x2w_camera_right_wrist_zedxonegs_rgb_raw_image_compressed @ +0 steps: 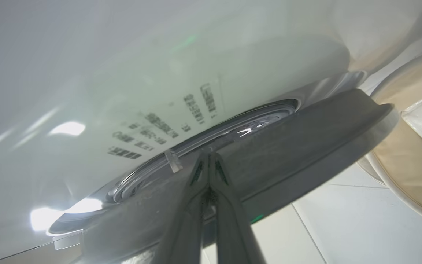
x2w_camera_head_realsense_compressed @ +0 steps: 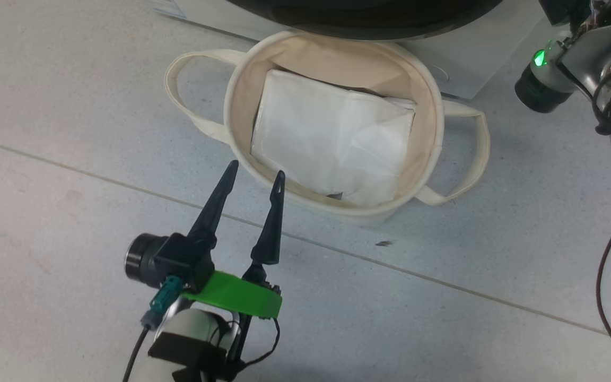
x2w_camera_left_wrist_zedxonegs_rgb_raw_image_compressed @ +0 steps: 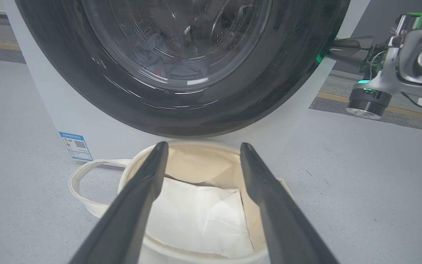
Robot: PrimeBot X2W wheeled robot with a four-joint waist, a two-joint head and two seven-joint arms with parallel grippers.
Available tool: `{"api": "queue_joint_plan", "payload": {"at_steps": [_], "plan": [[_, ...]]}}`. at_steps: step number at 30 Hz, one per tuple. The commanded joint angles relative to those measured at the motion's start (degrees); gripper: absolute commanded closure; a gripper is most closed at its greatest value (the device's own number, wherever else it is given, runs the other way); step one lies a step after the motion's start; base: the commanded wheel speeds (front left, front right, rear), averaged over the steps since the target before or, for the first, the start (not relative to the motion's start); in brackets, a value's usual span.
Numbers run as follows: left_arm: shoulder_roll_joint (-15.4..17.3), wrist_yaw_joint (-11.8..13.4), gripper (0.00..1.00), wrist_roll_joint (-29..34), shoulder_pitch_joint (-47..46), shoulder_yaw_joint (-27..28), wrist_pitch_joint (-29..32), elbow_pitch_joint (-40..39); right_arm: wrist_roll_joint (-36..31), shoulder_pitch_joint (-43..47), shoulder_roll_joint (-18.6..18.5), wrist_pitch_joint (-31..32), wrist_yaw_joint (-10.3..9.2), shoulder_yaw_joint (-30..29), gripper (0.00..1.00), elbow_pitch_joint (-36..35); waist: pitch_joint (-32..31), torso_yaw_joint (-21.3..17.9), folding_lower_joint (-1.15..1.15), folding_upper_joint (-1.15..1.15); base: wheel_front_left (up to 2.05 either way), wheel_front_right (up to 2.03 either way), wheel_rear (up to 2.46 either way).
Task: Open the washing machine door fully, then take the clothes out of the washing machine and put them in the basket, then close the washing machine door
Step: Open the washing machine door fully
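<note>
Head view: left gripper point(x2w_camera_head_realsense_compressed: 256, 170) spread and empty, tips just beside the near rim of the basket point(x2w_camera_head_realsense_compressed: 239, 101); white packet point(x2w_camera_head_realsense_compressed: 332, 138) inside.
Left wrist view: washing machine door point(x2w_camera_left_wrist_zedxonegs_rgb_raw_image_compressed: 123, 95) behind the basket, clothes point(x2w_camera_left_wrist_zedxonegs_rgb_raw_image_compressed: 170, 68) dim behind its glass.
Right wrist view: right gripper point(x2w_camera_right_wrist_zedxonegs_rgb_raw_image_compressed: 208, 156) pressed together, tips at the door edge, beside the washing machine point(x2w_camera_right_wrist_zedxonegs_rgb_raw_image_compressed: 86, 73) front.

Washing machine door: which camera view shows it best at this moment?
The left wrist view: the washing machine door faces it, black ring and glass window both visible. The head view catches a sliver of its lower edge; the right wrist view sees its rim edge-on, up close.
</note>
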Motion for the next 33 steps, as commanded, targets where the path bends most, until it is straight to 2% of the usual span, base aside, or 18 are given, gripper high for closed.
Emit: {"api": "queue_joint_plan", "payload": {"at_steps": [1,7,13,24,33], "plan": [[0.3,0.7,0.00,-0.5,-0.3,1.4,-0.5,-1.3,0.7,-2.6,3.1,2.7,0.00,1.8,1.00,-1.0,0.0,0.1,0.00,0.00,0.00,0.00,0.00],[0.3,1.0,0.00,-1.0,-0.2,1.2,-0.8,-0.6,1.1,-3.3,4.5,8.2,0.00,4.0,1.00,3.0,-0.7,0.2,0.00,0.00,0.00,0.00,0.00],[0.4,1.1,0.00,-1.1,0.2,1.4,-1.0,-0.2,1.4,-1.6,5.6,10.8,0.00,4.5,1.00,4.1,-2.4,-0.1,0.00,0.00,0.00,0.00,0.00],[1.1,1.4,0.00,-1.7,1.8,2.1,-1.2,0.1,0.7,5.8,8.8,13.0,0.00,5.7,1.00,1.9,-6.6,-0.7,0.00,0.00,0.00,0.00,0.00],[1.7,1.8,0.00,-2.8,4.6,3.2,-1.3,0.1,1.2,14.9,11.2,15.0,0.00,9.1,1.00,-1.6,-11.4,-0.4,0.00,0.00,0.00,0.00,0.00]]}}
